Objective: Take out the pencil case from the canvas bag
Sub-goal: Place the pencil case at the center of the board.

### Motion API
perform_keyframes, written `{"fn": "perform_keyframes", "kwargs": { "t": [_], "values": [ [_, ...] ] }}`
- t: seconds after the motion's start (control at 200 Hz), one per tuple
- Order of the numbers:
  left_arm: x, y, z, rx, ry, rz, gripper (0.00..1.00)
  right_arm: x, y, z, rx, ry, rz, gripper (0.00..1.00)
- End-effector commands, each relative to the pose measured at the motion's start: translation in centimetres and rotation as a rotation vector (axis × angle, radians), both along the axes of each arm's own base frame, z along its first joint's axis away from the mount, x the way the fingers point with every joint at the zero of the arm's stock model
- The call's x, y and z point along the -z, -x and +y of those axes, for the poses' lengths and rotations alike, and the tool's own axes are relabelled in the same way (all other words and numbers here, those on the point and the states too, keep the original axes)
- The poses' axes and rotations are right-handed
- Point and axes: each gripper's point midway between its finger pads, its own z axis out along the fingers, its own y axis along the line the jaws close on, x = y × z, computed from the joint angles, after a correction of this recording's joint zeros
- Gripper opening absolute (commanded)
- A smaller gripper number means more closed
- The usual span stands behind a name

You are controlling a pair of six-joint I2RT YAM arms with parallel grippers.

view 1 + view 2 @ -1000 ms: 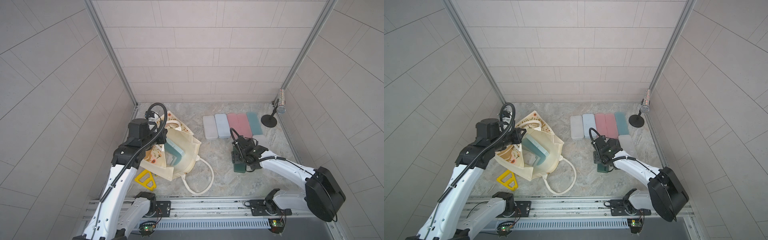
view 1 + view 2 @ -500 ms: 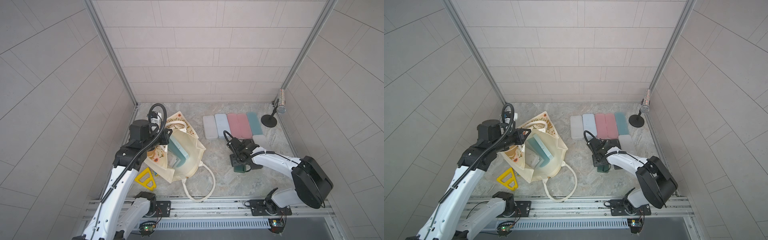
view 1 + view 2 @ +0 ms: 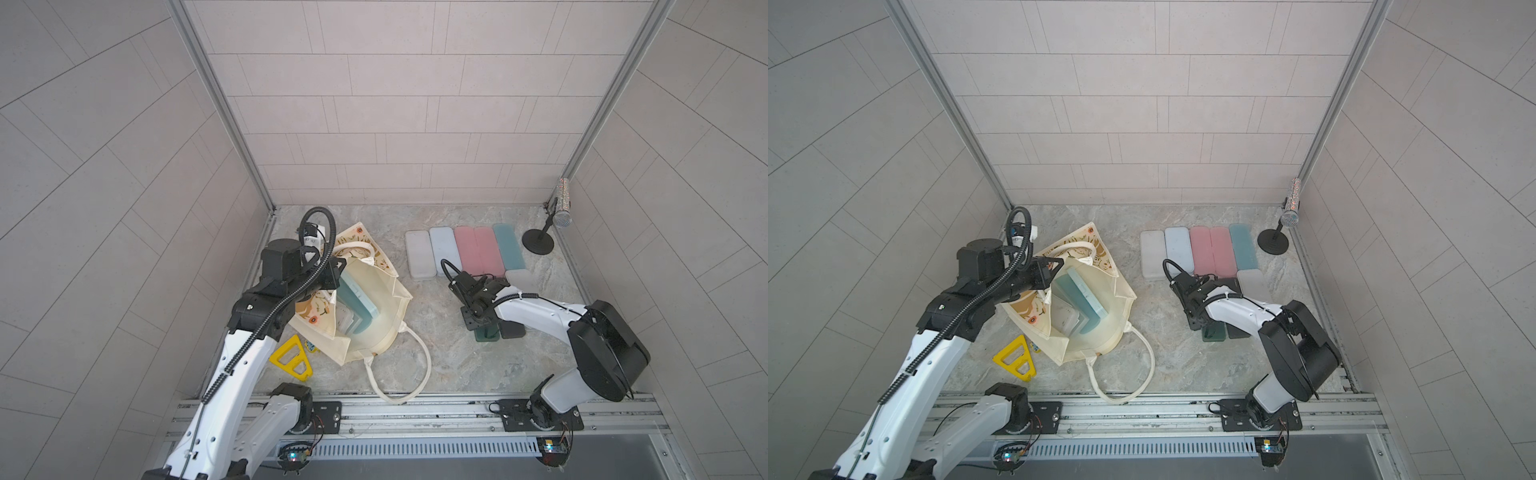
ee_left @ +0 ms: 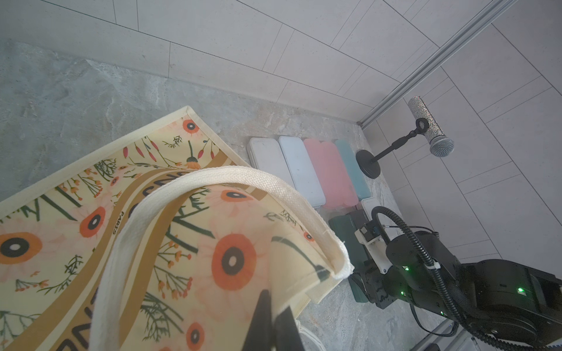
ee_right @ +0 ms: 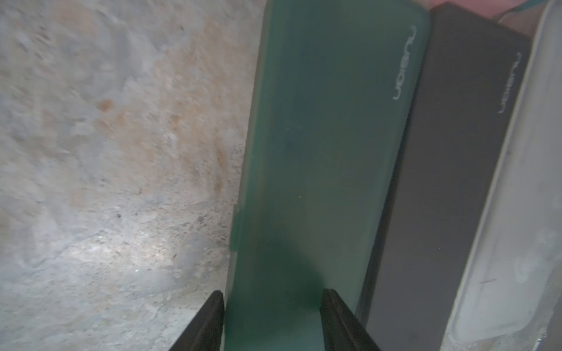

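1. The job looks well along but unfinished. Eight pencil cases lie out on the counter (image 3: 436, 365), while a few sit inside the canvas bag (image 3: 390, 316).
2. The far row on the counter lies side by side: a white case (image 3: 419, 253), a pale blue case (image 3: 444, 249), two pink cases (image 3: 478, 253) and a teal case (image 3: 509, 247).
3. The nearer row lies edge to edge: the dark green pencil case (image 5: 319, 136), a dark grey case (image 5: 441, 182) and a frosted white case (image 5: 517, 212).
4. The canvas bag sits on the left side of the counter with its mouth gaping upward.
   - Inside, a pale teal case (image 3: 356, 300) stands on edge against a darker teal case (image 3: 363, 326).
   - A whitish case (image 3: 344, 328) lies beside them.
   - I cannot tell whether anything lies beneath these.
5. The left gripper (image 4: 270, 322) is clenched on the bag's upper rim. It pinches the printed fabric beside a handle (image 4: 213, 182) and holds the mouth open.
6. The right gripper (image 5: 273, 304) hovers low over one end of the dark green pencil case with its jaws apart.
   - One finger is beside the case's long edge and the other is over its lid.
   - The case lies flat on the counter, so it looks released — not grasped.
7. What is left, as I judge it, is for the right arm to reach into the bag and lift out the two teal cases and the whitish one. The left gripper would hold the rim meanwhile.
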Motion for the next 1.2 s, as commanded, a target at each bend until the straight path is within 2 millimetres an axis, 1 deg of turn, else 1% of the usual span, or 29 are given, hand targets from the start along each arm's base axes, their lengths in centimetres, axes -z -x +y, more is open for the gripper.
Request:
{"fn": "perform_keyframes", "kwargs": {
  "t": [0.0, 0.28, 0.325, 0.405, 0.445, 0.49, 0.555, 0.61, 0.64, 0.695, 0.766, 0.806, 0.826, 0.836, 0.871, 0.886, 0.951, 1.021, 1.141, 1.196],
  "values": [
    [-3.3, -0.7, -0.5, 0.017, 0.022, -0.119, 0.0, 0.0, 0.3, -1.6, -0.005, 0.072, 0.026, 0.53],
    [-3.1, -0.8, -0.5, 0.017, 0.017, -0.112, 0.0, 0.4, -0.2, -1.5, 0.001, 0.068, 0.016, 0.53],
    [-3.1, -0.8, -0.5, 0.014, 0.015, -0.11, 0.0, 0.3, -0.4, -1.3, -0.001, 0.055, 0.009, 0.54],
    [-3.3, -0.9, -0.4, 0.009, 0.012, -0.111, 0.0, -0.3, -0.9, -0.1, -0.015, -0.012, -0.014, 0.55],
    [-3.5, -0.9, -0.3, 0.009, 0.006, -0.115, 0.0, -1.0, -1.1, 0.5, -0.023, -0.049, -0.038, 0.57],
    [-3.9, -1.1, -0.1, 0.0, -0.007, -0.121, 0.0, -2.2, -1.4, 0.8, -0.026, -0.077, -0.085, 0.61],
    [-4.4, -1.3, 0.3, -0.012, -0.037, -0.132, 0.0, -4.5, -1.9, 0.5, -0.013, -0.095, -0.182, 0.66],
    [-5.1, -1.5, 0.6, -0.023, -0.063, -0.142, 0.0, -6.5, -2.2, 0.2, 0.007, -0.129, -0.285, 0.68],
    [-5.4, -1.7, 0.7, -0.028, -0.074, -0.147, 0.0, -7.6, -2.4, 0.2, 0.012, -0.165, -0.345, 0.69],
    [-6.0, -1.9, 0.9, -0.032, -0.097, -0.157, 0.0, -9.4, -2.6, 1.0, -0.018, -0.261, -0.453, 0.71],
    [-6.6, -2.3, 1.2, -0.042, -0.122, -0.166, 0.0, -10.9, -2.5, 1.9, -0.036, -0.381, -0.555, 0.71],
    [-6.8, -2.4, 1.4, -0.051, -0.134, -0.17, 0.0, -11.6, -2.4, 2.2, -0.043, -0.431, -0.595, 0.77],
    [-7.0, -2.5, 1.5, -0.053, -0.139, -0.172, 0.0, -12.3, -2.4, 2.6, -0.062, -0.46, -0.613, 0.82],
    [-7.0, -2.5, 1.5, -0.054, -0.142, -0.173, 0.0, -11.6, -2.1, 2.6, -0.069, -0.46, -0.603, 0.86],
    [-7.3, -2.5, 1.6, -0.058, -0.15, -0.178, 0.0, -11.7, -1.9, 2.8, -0.085, -0.488, -0.627, 0.98],
    [-7.4, -2.6, 1.6, -0.057, -0.153, -0.179, 0.0, -11.8, -1.9, 2.8, -0.086, -0.497, -0.638, 0.99],
    [-7.6, -2.7, 1.7, -0.058, -0.165, -0.18, 0.0, -12.3, -1.9, 2.8, -0.077, -0.533, -0.688, 1.0],
    [-7.7, -2.8, 1.8, -0.061, -0.178, -0.178, 0.0, -13.1, -2.0, 3.6, -0.109, -0.585, -0.719, 1.0],
    [-7.6, -3.1, 1.9, -0.061, -0.189, -0.17, 0.0, -14.7, -1.9, 6.6, -0.222, -0.691, -0.74, 1.0],
    [-7.6, -3.2, 1.8, -0.057, -0.189, -0.167, 0.0, -15.5, -1.5, 8.1, -0.277, -0.703, -0.76, 1.0]
  ]
}}
